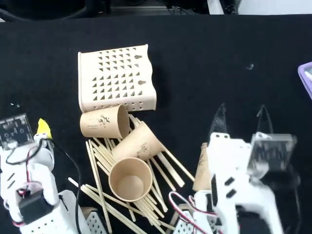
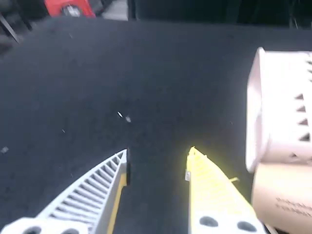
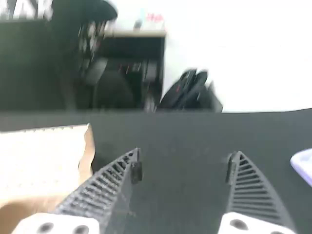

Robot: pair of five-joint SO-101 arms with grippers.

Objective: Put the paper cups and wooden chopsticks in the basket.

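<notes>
1. Across the black table (image 1: 219,58) seen from above, the cream perforated basket (image 1: 117,78) lies on its side, far and left of centre. Just beside its near edge one paper cup (image 1: 104,122) lies on its side. A second paper cup (image 1: 139,144) lies tilted to the right of the first. Nearer still, a third paper cup (image 1: 130,179) shows its open mouth to the camera. All three rest on a scattered heap of wooden chopsticks (image 1: 100,153). A fourth paper cup (image 1: 202,170) is partly hidden by the right arm. The black-fingered right gripper (image 1: 241,119) is spread wide over bare table to the right of the heap, holding nothing. The left arm (image 1: 29,190) sits at near left, with its yellow finger (image 1: 44,127) left of the first cup. A purple item (image 1: 306,78) pokes in at the right edge.
2. From the left wrist, the left gripper (image 2: 156,161) is spread apart and empty above bare table, with one white finger and one yellow. The basket and a cup lie to its right, apart from it.
3. From the right wrist, the black fingers gape with nothing between them. The basket lies to the left, beyond the tips, and the purple item is at the right.
</notes>
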